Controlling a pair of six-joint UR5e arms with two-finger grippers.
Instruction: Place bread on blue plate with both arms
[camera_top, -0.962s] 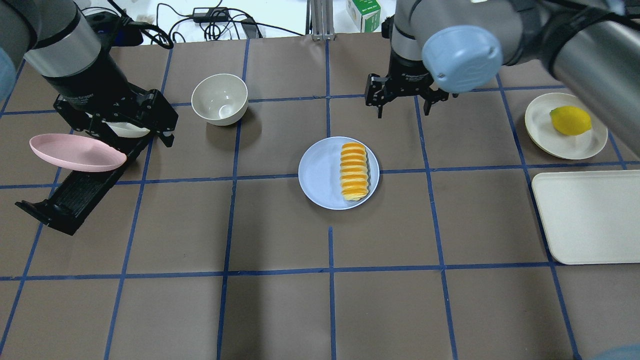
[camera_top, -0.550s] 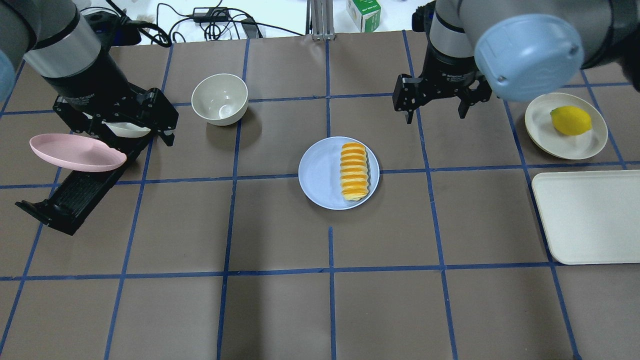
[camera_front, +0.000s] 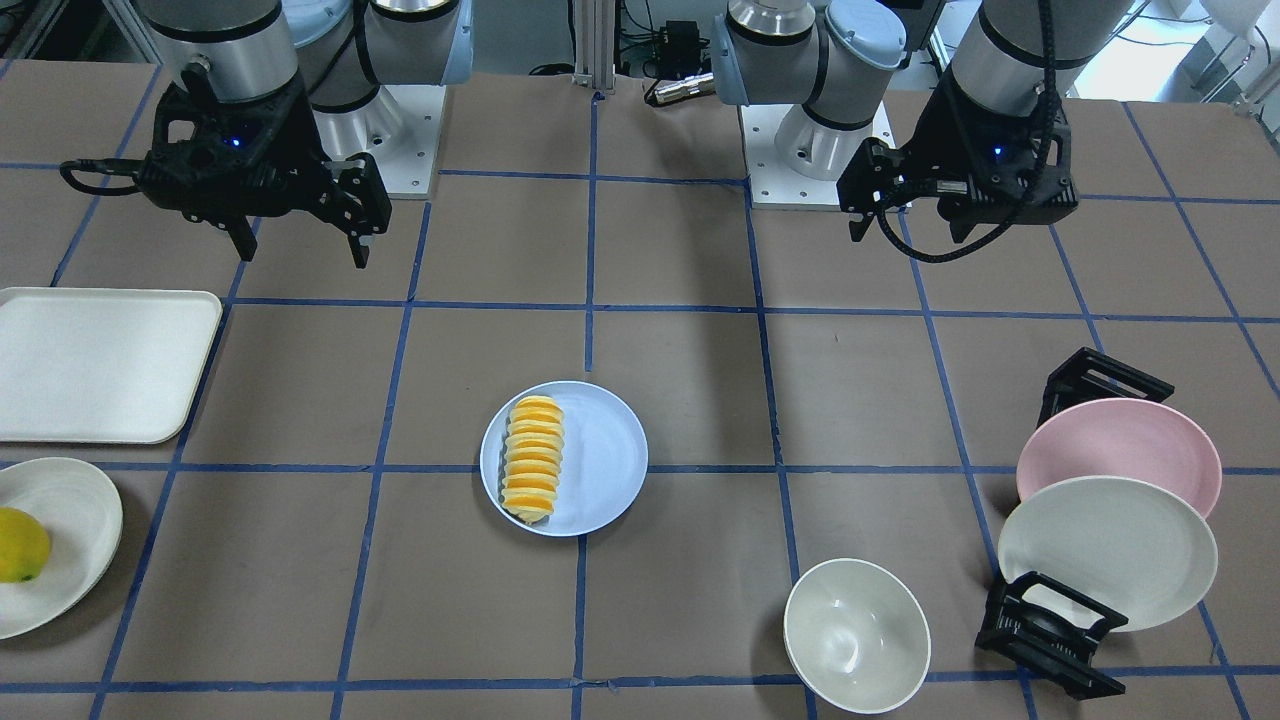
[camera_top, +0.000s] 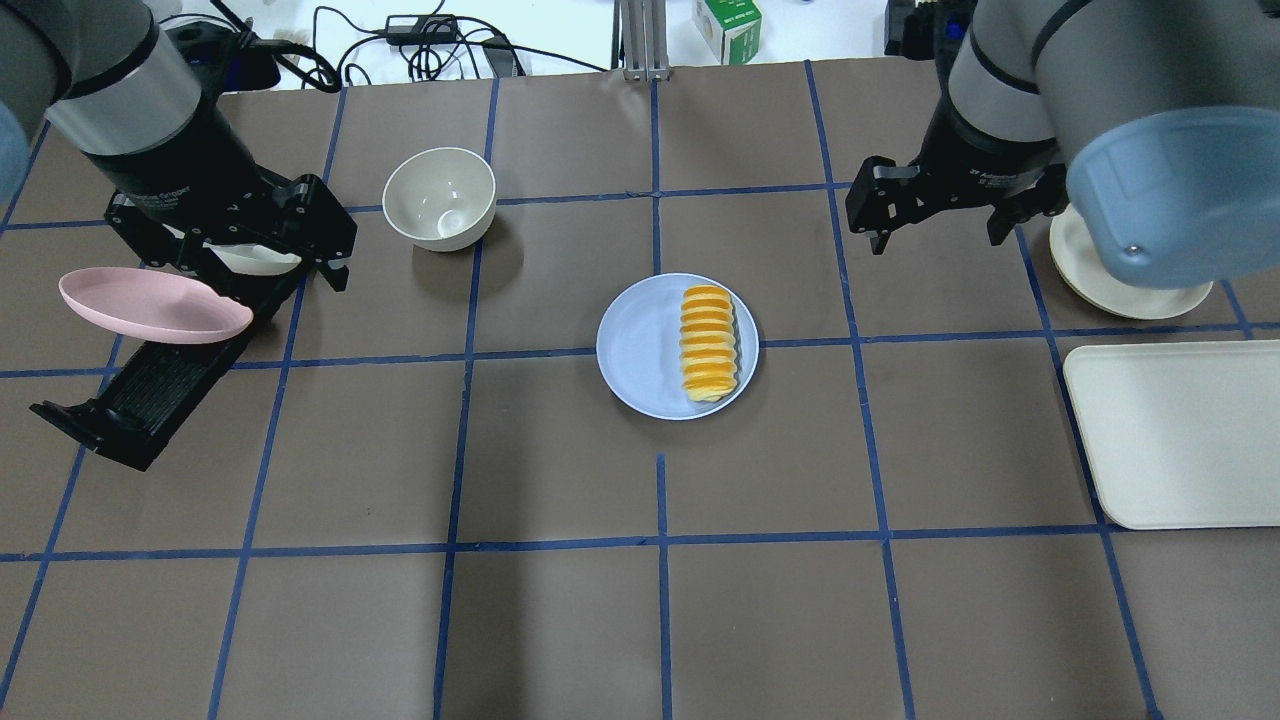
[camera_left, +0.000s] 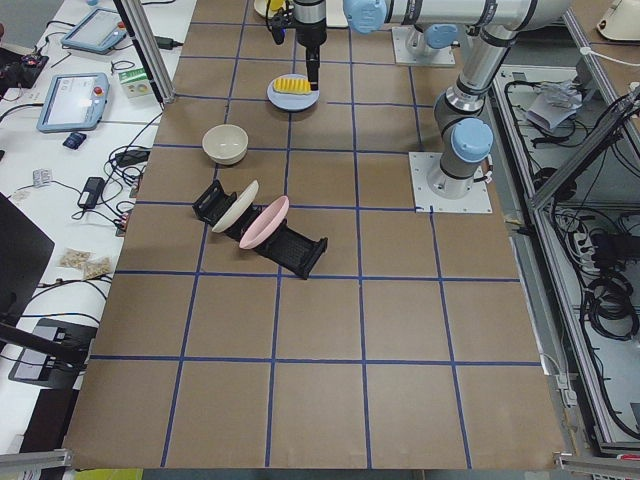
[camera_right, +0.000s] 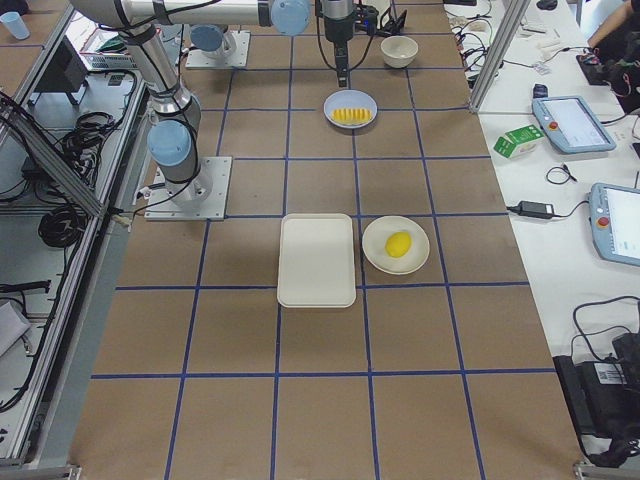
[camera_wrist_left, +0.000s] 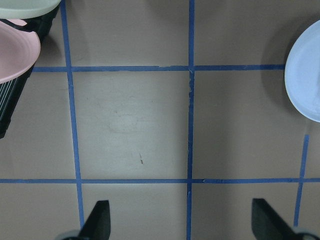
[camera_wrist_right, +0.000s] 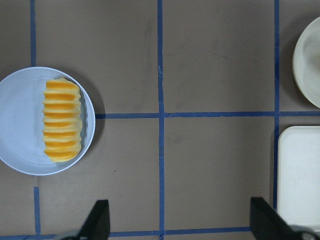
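The bread (camera_top: 708, 343), an orange-yellow ridged loaf, lies on the right half of the blue plate (camera_top: 640, 350) at the table's middle. Both also show in the front view, bread (camera_front: 532, 455) on plate (camera_front: 600, 455), and in the right wrist view, bread (camera_wrist_right: 62, 120) on plate (camera_wrist_right: 20, 125). My right gripper (camera_top: 937, 240) is open and empty, above the table to the right of and beyond the plate. My left gripper (camera_top: 235, 265) is open and empty, above bare table to the right of the dish rack. Only the plate's edge (camera_wrist_left: 305, 80) shows in the left wrist view.
A pink plate (camera_top: 150, 305) and a cream plate (camera_front: 1100, 550) stand in a black rack (camera_top: 150, 390) at the left. A cream bowl (camera_top: 440, 197) sits beyond it. A cream tray (camera_top: 1180, 430) lies at the right, with a lemon (camera_front: 20, 545) on a cream plate (camera_top: 1110, 285) behind it.
My right gripper has moved to the right, away from the blue plate, and its elbow now covers the lemon. The left arm, bread and plate have not moved.
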